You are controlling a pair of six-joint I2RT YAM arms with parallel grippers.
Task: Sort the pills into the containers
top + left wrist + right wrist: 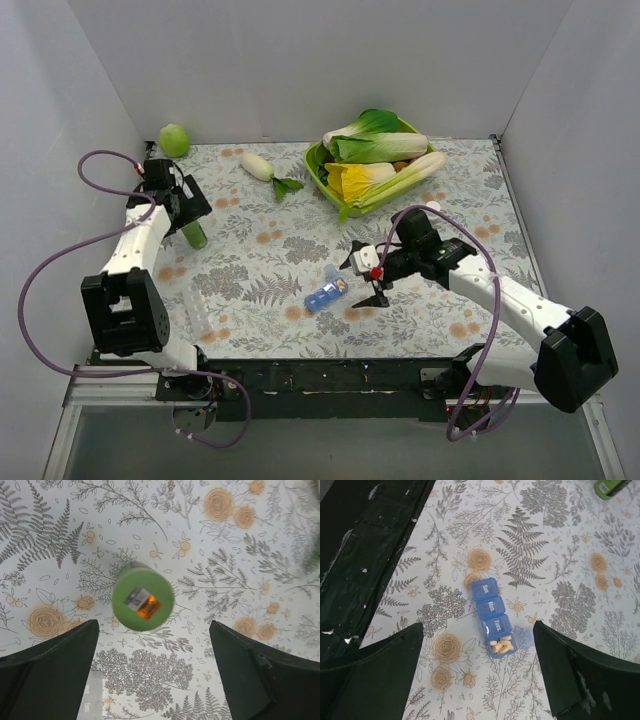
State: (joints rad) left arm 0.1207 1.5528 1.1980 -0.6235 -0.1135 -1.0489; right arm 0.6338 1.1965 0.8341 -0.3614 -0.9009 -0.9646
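Two arms reach over the table (pixel 250 265), and the right gripper (pixel 360 279) is much nearer to the pill box (pixel 493 617). Its jaws are wide open and hold nothing. The box lies on the table just in front of them, about in the middle of the gap. Its long side points away from the jaws, tipped a little. It is see-through blue plastic with small square lids. Three lids are shut, and the nearest cup is open with pale oval pills (pixel 500 645) inside. The left gripper (pixel 189 218) hangs over an upright green bottle (pixel 142 596), jaws wide, not touching it.
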